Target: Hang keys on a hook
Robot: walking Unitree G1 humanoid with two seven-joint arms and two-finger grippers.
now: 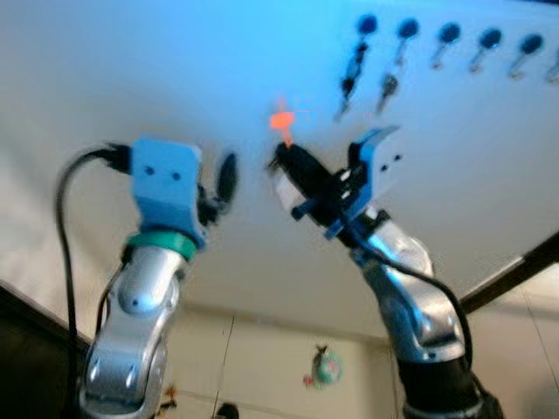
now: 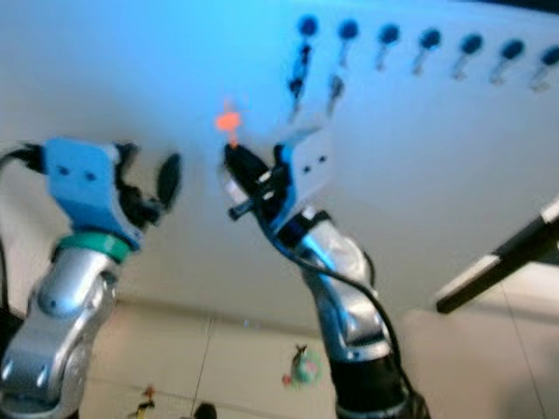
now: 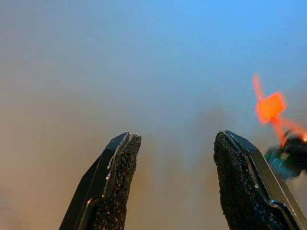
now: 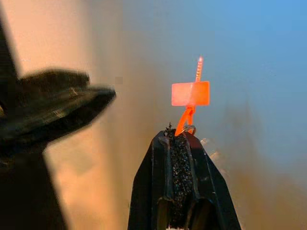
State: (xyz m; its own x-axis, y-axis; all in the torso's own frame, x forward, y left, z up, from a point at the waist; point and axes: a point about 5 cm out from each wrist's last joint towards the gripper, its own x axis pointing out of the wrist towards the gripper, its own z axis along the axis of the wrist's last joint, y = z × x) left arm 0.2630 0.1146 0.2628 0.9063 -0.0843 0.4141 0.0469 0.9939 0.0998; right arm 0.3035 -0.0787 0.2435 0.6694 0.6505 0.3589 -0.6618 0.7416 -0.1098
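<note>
Keys (image 1: 281, 122) with an orange tag stand out of the right gripper (image 1: 286, 166), below and left of the row of blue hooks (image 1: 448, 35) on the white wall (image 1: 131, 70), seemingly raised to reach a free hook. The left gripper (image 1: 220, 185) hovers left of the keys.

Left wrist view: its fingers (image 3: 112, 184) are spread, empty.

Right wrist view: fingers (image 4: 180, 177) clenched on the key ring; the tag is a small orange rectangle on a thin strap.

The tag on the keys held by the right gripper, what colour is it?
Bright orange. The tag shows best in the right wrist view, above the right gripper.
</note>
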